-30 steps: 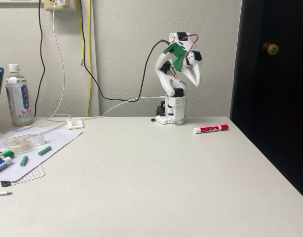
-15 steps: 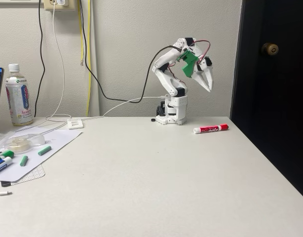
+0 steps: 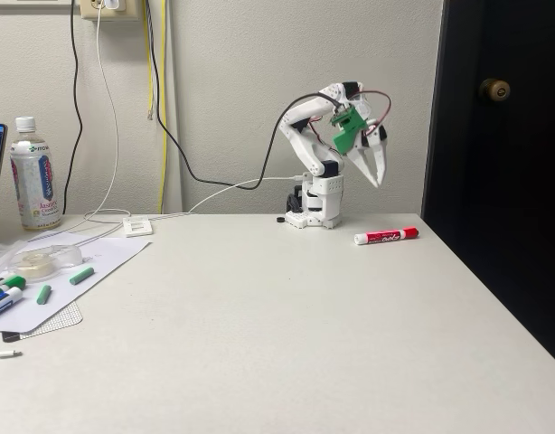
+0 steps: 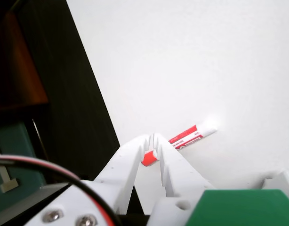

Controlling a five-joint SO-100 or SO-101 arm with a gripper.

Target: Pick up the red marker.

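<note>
**Reaching for the marker, not yet down on it**

While lying flat on the table (image 3: 259, 344), toward the far right in the fixed view, just right of the arm's base (image 3: 315, 213) and close to the right-hand edge: the red marker (image 3: 386, 236), untouched, red cap pointing right, white end pointing left. Showing again in the wrist view (image 4: 184, 139), partly hidden behind the finger tips.

Hanging well above it in the air, tilting downward: the gripper (image 3: 375, 175), holding nothing. Fingers (image 4: 175, 165) meeting at the tips in the wrist view, so judging it closed or nearly so.

Doing this step well, probably: opening the jaws wide before descending; turning the wrist so the fingers are straddling the barrel across its length, not along it; aiming at the labelled middle rather than the cap; lowering slowly until the tips are almost touching the table, then closing. Watching for the round barrel rolling toward the table edge if nudged from one side.

Sitting far off on the left: green-capped markers (image 3: 4, 294), a drink bottle (image 3: 34, 175), paper (image 3: 74, 271). Staying well clear of those.
</note>
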